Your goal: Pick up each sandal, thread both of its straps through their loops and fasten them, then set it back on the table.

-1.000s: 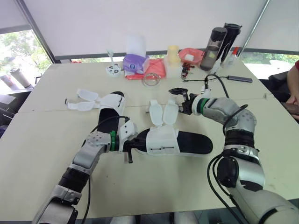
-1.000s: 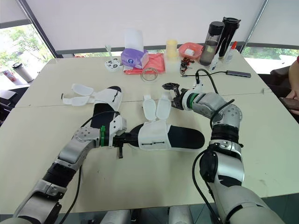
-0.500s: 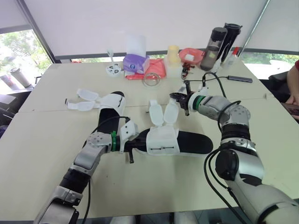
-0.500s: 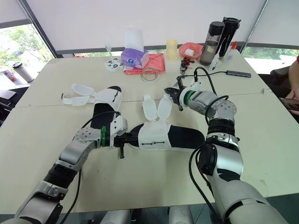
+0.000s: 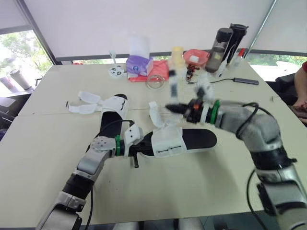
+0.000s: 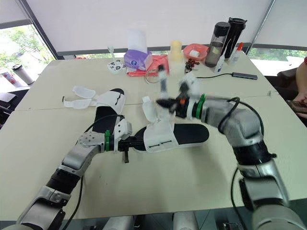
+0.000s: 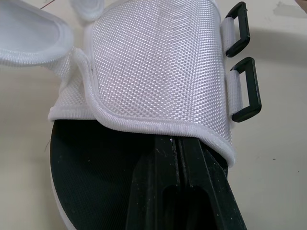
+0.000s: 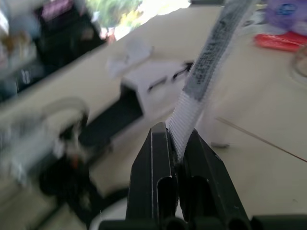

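right gripper (image 8: 175, 138) pinches one strap (image 8: 207, 62); left gripper (image 7: 178, 143) holds the sandal (image 7: 153, 62).

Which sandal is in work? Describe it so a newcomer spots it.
On the big beige table, look near the middle for the black-soled sandal with a white woven upper. Unlike the matching sandal lying untouched to its left, this one has the left hand gripping its end and the right hand pinching one white strap raised.
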Controlling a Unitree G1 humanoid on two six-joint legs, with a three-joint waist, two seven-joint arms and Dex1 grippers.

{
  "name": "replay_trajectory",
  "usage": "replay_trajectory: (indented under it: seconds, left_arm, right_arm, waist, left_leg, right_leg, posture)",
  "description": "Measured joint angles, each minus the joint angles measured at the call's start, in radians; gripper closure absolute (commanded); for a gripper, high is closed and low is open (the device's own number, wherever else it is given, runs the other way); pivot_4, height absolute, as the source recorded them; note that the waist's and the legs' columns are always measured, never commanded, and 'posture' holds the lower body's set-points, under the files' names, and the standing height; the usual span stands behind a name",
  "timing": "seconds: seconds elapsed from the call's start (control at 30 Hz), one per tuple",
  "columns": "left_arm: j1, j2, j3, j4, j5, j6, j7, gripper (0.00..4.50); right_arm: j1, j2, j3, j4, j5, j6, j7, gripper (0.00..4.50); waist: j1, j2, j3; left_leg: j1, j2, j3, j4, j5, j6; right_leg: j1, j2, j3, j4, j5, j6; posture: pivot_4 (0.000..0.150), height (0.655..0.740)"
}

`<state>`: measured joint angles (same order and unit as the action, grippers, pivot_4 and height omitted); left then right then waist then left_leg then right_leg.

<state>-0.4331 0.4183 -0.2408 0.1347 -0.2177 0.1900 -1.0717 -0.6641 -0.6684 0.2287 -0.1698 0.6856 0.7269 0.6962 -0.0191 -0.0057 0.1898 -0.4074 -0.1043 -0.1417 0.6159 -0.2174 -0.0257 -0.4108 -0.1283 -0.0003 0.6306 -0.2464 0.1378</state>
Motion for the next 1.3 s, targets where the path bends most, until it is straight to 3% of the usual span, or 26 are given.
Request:
replay_trajectory:
  seconds: [0.13, 0.37, 0.4, 0.47, 0.7, 0.83, 0.97, 1.03, 1.17, 1.3]
  left_arm:
    - [-0.001, -0.005, -0.001, 0.0, 0.0, 0.001, 0.004, 4.5]
    - [-0.002, -0.006, -0.001, 0.001, -0.003, 0.002, 0.002, 4.5]
    - [-0.002, -0.005, -0.001, 0.001, -0.003, 0.002, 0.001, 4.5]
    - [-0.002, -0.005, -0.001, 0.001, -0.004, 0.002, 0.002, 4.5]
    - [-0.001, -0.006, -0.001, 0.002, -0.005, 0.002, 0.002, 4.5]
    - [0.0, -0.006, -0.002, 0.001, -0.004, 0.002, 0.003, 4.5]
    - [0.008, 0.01, 0.0, 0.0, -0.01, 0.002, 0.0, 4.5]
    - [0.005, 0.015, 0.002, -0.002, -0.011, 0.002, -0.002, 4.5]
    - [0.007, 0.021, 0.002, -0.001, -0.013, 0.003, -0.009, 4.5]
    - [0.006, 0.019, 0.001, 0.001, -0.016, -0.004, -0.027, 4.5]
  right_arm:
    - [0.077, -0.019, 0.106, -0.019, -0.244, -0.277, 0.101, 4.42]
    - [0.16, -0.016, 0.101, 0.091, -0.602, -0.874, 0.057, 4.42]
    - [0.168, -0.016, 0.095, 0.116, -0.648, -0.972, 0.049, 3.98]
    - [0.176, -0.017, 0.079, 0.146, -0.696, -1.097, 0.033, 3.53]
    - [0.271, -0.062, 0.052, 0.165, -0.868, -1.509, -0.005, 0.05]
    - [0.358, -0.079, 0.027, 0.148, -0.908, -1.53, -0.024, 0.05]
    - [0.533, -0.143, -0.053, 0.014, -0.737, -1.312, 0.004, 0.05]
    - [0.612, -0.17, -0.1, -0.114, -0.567, -1.096, 0.017, 0.05]
    - [0.689, -0.311, -0.224, -0.327, -0.077, -0.579, 0.014, 0.05]
    - [0.657, -0.39, -0.287, -0.398, 0.4, -0.207, -0.041, 0.05]
  waist:
    - [0.003, 0.0, 0.0]
    - [0.006, 0.0, 0.0]
    - [0.006, 0.0, 0.0]
    - [0.006, 0.0, 0.0]
    - [0.007, -0.001, 0.0]
    - [0.008, -0.001, 0.0]
    - [0.012, -0.001, 0.0]
    - [0.009, 0.0, 0.0]
    - [0.008, -0.001, 0.0]
    - [0.011, -0.001, 0.0]
  left_leg:
    - [0.0, 0.001, 0.0, 0.002, 0.0, -0.001]
    - [0.0, 0.001, 0.0, 0.002, 0.001, -0.001]
    - [0.0, 0.0, 0.0, 0.002, 0.001, -0.001]
    - [0.0, 0.0, 0.0, 0.002, 0.001, -0.001]
    - [0.001, 0.0, -0.001, 0.002, 0.001, -0.001]
    - [0.002, 0.001, -0.001, 0.002, 0.001, -0.001]
    - [0.002, 0.003, -0.003, 0.002, 0.001, -0.001]
    - [0.003, 0.004, -0.002, 0.002, 0.001, -0.001]
    - [0.003, 0.006, -0.001, 0.003, 0.001, -0.001]
    - [0.002, 0.009, -0.001, 0.004, 0.0, -0.001]
  right_leg:
    - [0.0, 0.0, 0.0, 0.0, 0.0, 0.0]
    - [0.0, 0.0, 0.0, 0.0, 0.0, -0.001]
    - [0.0, 0.0, 0.0, 0.0, 0.001, -0.001]
    - [0.0, 0.0, 0.0, 0.0, 0.001, -0.001]
    - [0.001, 0.0, 0.0, 0.001, 0.001, -0.001]
    - [0.002, 0.0, 0.001, 0.001, 0.001, -0.001]
    - [0.003, 0.0, 0.002, 0.001, 0.0, -0.001]
    - [0.003, 0.0, 0.003, 0.001, 0.0, -0.002]
    - [0.004, 0.001, 0.004, 0.0, 0.0, -0.007]
    - [0.004, 0.003, 0.004, -0.001, 0.0, -0.009]
  posture:
    - [0.15, 0.74]
    - [0.15, 0.74]
    - [0.15, 0.74]
    - [0.15, 0.74]
    - [0.15, 0.74]
    - [0.15, 0.74]
    - [0.15, 0.74]
    - [0.15, 0.74]
    - [0.15, 0.74]
    - [0.15, 0.74]
